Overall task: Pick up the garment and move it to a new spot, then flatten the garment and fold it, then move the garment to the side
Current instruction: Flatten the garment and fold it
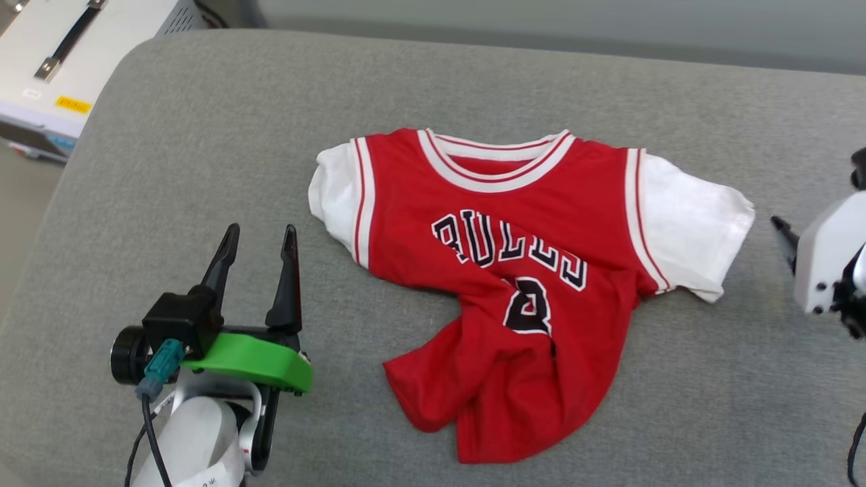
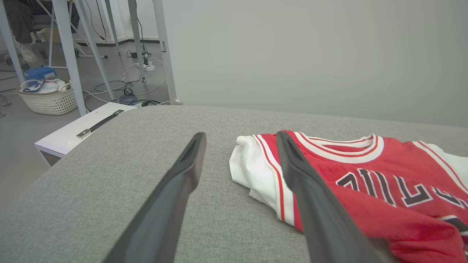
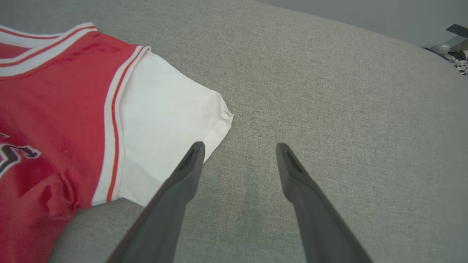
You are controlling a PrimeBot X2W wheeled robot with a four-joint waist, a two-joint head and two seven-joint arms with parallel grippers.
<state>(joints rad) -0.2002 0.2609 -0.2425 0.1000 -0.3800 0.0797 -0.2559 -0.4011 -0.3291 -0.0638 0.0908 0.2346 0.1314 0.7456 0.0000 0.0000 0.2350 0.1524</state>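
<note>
— Where's the shirt [image 1: 500, 270], and which way does it lie?
— Mid-tabletop [image 1: 203, 135], front up. The collar [image 1: 497, 177] points far and the rumpled hem [image 1: 473, 419] near, so its long axis runs far to near, with one sleeve out to each side.
— And the tools?
— The left tool [image 1: 257, 253] is spread wide and empty, near-left of the shirt. The right tool [image 3: 237, 149] is wide too, empty, at the right sleeve's [image 3: 164, 120] edge.
</note>
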